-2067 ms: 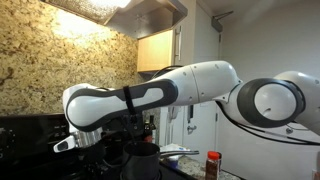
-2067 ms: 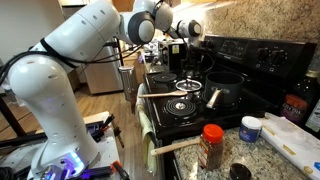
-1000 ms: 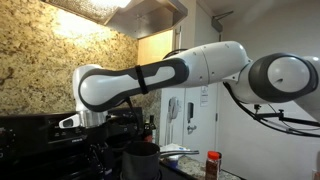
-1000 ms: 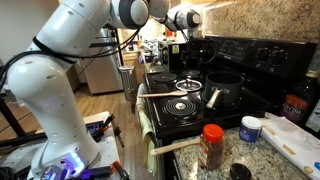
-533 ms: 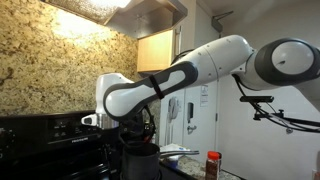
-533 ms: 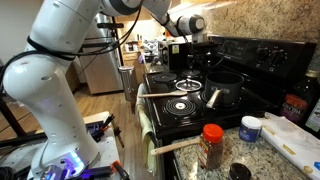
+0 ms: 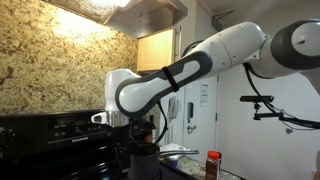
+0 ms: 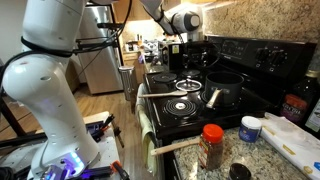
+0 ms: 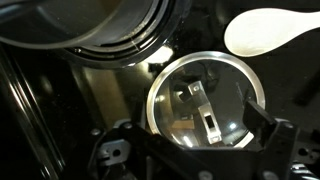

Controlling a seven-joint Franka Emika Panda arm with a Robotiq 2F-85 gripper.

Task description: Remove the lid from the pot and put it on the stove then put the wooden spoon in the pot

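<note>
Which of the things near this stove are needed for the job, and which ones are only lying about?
For the job: pot, lid, stove, wooden spoon.
Lying about: red-capped shaker, small white jar, dark bottle.

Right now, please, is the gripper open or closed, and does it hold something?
The gripper: open, holding nothing; in the wrist view its fingers stand wide apart above the lid.

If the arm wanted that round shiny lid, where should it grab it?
By the small raised handle at the centre of the lid, from straight above: the lid seems to lie flat, handle up, and its rim looks thin and low.
</note>
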